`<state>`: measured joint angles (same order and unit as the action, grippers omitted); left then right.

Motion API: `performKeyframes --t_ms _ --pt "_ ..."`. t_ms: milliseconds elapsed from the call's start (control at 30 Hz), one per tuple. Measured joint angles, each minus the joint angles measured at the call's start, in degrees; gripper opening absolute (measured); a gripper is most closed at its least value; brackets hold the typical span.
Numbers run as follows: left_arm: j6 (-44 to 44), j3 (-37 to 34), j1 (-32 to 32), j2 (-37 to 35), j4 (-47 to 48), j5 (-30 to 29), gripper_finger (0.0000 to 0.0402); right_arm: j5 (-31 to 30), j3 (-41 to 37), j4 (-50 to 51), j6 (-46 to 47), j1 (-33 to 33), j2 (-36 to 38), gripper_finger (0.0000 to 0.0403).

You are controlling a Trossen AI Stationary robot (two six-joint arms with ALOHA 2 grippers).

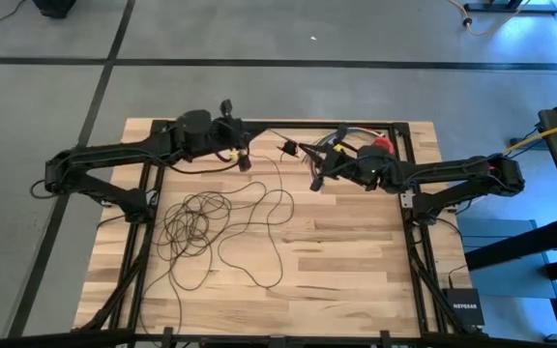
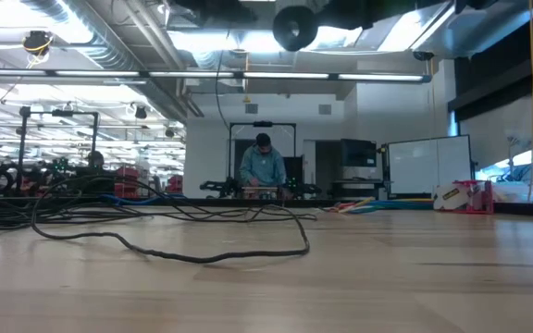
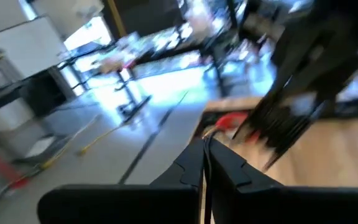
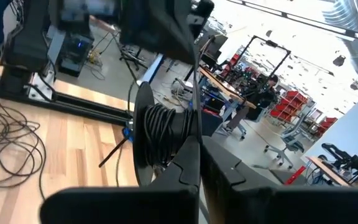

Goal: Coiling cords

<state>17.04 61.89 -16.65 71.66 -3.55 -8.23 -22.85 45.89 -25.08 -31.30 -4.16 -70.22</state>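
High view shows the long thin dark wire cord point(image 1: 201, 220) lying mostly on the left half of the pale wooden plank table point(image 1: 356, 261), bunched into a tangle of overlapping loops near the left edge, with wider loose loops trailing toward the table's middle and one strand running up toward the far edge. Between the two arms at the far side sits a small black puck-like piece point(image 1: 286, 148), and a thin strand leads from it toward each arm. From table height, the cord point(image 2: 169, 248) lies as a low dark curve on the wood, with a heap of loops to the left. The left gripper point(image 1: 243, 162) hangs just left of the far middle of the table with its fingers pressed together, and its wrist view shows a thin strand running into the seam between them. The right gripper point(image 1: 315, 180) is over the far middle of the table, fingers likewise closed, and a thin strand passes up from between them in its wrist view, in front of a black spool wound with dark cable point(image 4: 160, 140). A person in a light blue top point(image 2: 263, 165) stands at a bench far back in the room.
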Motion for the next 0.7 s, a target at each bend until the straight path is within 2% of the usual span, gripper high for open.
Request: performKeyframes --t_ms 167,300,500,700 --pt "-5.33 0.0 1.15 0.3 -3.19 7.26 0.0005 -2.09 0.02 -1.29 -0.8 -0.86 -1.36 0.0006" --pt "-5.49 -0.02 3.41 0.36 -2.43 7.63 0.0005 -4.77 0.02 -2.06 -0.63 -2.98 -2.05 0.0006" --pt "-4.34 0.02 5.69 1.28 -3.15 7.61 0.0005 -3.5 0.02 -2.08 1.3 -4.61 -2.05 0.0006" --pt "-4.86 0.07 6.13 4.48 -10.15 8.28 0.0005 -0.42 0.02 -2.69 2.53 -4.55 -2.07 0.0006"
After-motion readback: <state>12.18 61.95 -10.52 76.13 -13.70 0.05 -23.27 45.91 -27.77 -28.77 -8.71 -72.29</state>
